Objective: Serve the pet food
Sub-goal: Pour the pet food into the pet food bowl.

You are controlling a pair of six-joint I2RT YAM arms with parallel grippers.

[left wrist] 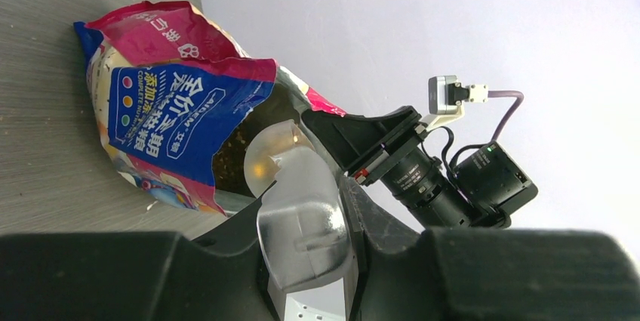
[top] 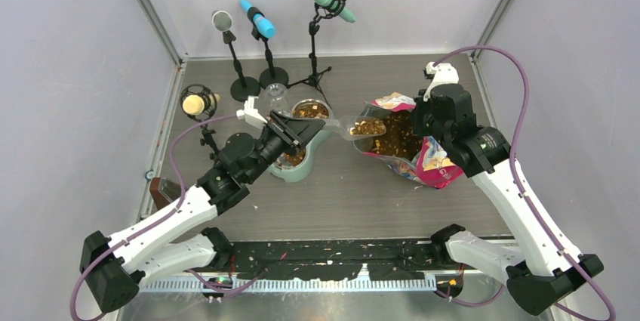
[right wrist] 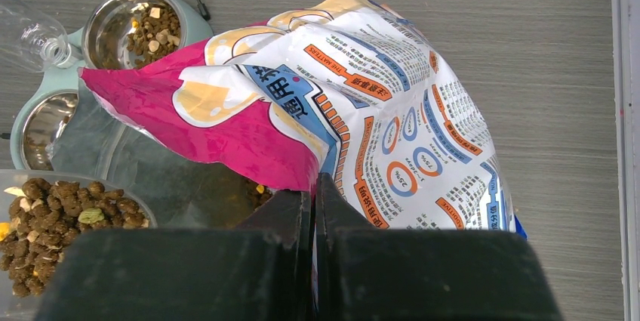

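So, the clear scoop [top: 367, 128] is gripped by its handle in the left claw [top: 315, 129]. The jaws are only partly closed, pinched snug on the plastic. The scoop is loaded with pet food [right wrist: 59, 208], brown kibble heaped in it, and it's held off the tabletop [top: 340, 200] right at the open mouth of the bag [top: 436, 168], at about 3 o'clock from the mint-green feeder [top: 299, 176] in the top view.

The right claw [right wrist: 313, 185] is clamped fully shut on the pink upper lip of the bag, so the mouth is kept lifted open. More kibble can be seen down inside the bag, and some is already lying in the feeder's far steel bowl at 12 o'clock. A bit is seen in the near bowl too, though it's mostly hidden by the left arm. A clear bottle [top: 278, 97] is stood just at 11 o'clock of the feeder.
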